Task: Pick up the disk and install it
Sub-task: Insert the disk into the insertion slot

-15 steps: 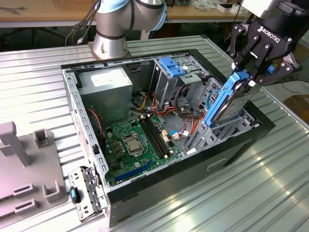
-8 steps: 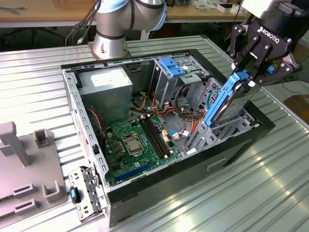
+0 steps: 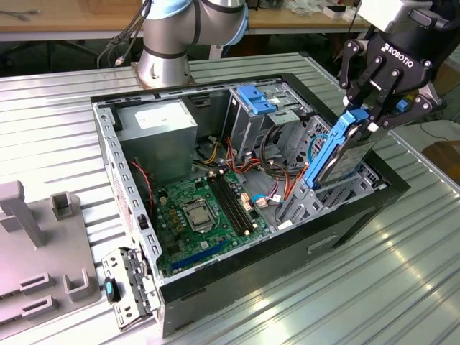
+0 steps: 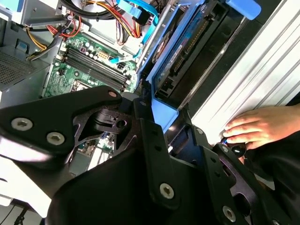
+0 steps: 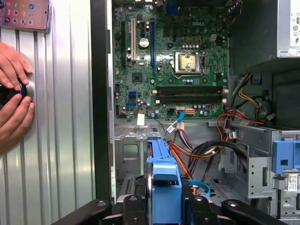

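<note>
In the exterior view my gripper (image 3: pixel 366 115) is shut on the top edge of the disk (image 3: pixel 338 154), a dark drive with blue plastic rails. The disk stands tilted, its lower end inside the metal drive bay (image 3: pixel 327 194) at the open computer case's (image 3: pixel 237 277) corner on the exterior view's right. In the second wrist view the disk (image 4: pixel 180 51) runs away from my gripper (image 4: pixel 176 126) into the bay, its blue rail between the black fingers (image 4: pixel 152 140). The first wrist view has the disk's blue rail (image 5: pixel 164 173) clamped in my gripper (image 5: pixel 166 204), above the bay.
Inside the case lie the green motherboard (image 3: pixel 208 208), a grey power-supply box (image 3: pixel 158 129), blue latch tabs (image 3: pixel 255 97) and bundled cables (image 3: pixel 277 154). A person's hands (image 5: pixel 14 93) rest on the ribbed metal table (image 3: pixel 359 287) beside the case. A grey fixture (image 3: pixel 36 251) sits on the exterior view's left.
</note>
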Controlling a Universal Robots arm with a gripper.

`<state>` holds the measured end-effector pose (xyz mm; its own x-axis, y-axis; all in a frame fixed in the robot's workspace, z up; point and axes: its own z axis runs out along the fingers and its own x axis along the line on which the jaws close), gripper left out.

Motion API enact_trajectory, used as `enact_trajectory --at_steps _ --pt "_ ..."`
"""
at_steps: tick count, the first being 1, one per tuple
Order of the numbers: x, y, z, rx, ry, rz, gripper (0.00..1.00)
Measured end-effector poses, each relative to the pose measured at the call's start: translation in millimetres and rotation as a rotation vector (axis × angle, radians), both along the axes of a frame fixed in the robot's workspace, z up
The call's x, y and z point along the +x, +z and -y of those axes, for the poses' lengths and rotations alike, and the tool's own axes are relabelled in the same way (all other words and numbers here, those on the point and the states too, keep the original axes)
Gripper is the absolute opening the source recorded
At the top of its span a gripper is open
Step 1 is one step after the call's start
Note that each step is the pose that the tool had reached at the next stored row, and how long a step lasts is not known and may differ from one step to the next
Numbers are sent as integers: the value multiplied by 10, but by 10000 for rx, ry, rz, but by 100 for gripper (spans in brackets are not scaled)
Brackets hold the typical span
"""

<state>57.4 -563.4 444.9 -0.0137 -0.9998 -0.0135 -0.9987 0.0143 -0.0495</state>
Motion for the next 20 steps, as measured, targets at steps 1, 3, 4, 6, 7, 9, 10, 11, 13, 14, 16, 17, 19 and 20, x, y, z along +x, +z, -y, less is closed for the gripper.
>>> enact_trajectory --at_steps 1,3,4,6,7,9,10,11,13,14,16,17,19,20 --pt "1 -6 0 1 0 1 37" --pt "4 -20 1 11 3 6 37" --pt "4 -20 1 7 2 3 37" --pt "4 -21 1 4 1 2 37" --pt "4 -21 1 4 1 2 37" --pt "4 -21 1 4 1 2 37" --pt "4 -21 1 4 1 2 37" --pt "4 -21 1 4 1 2 37" --pt "4 -21 1 4 1 2 37" --pt "4 -17 2 6 1 3 37" --pt "5 30 2 12 2 -2 37" --pt "5 51 1 6 1 -5 37" --pt "8 86 2 7 0 -14 37" --pt "11 86 1 7 -2 -19 37"
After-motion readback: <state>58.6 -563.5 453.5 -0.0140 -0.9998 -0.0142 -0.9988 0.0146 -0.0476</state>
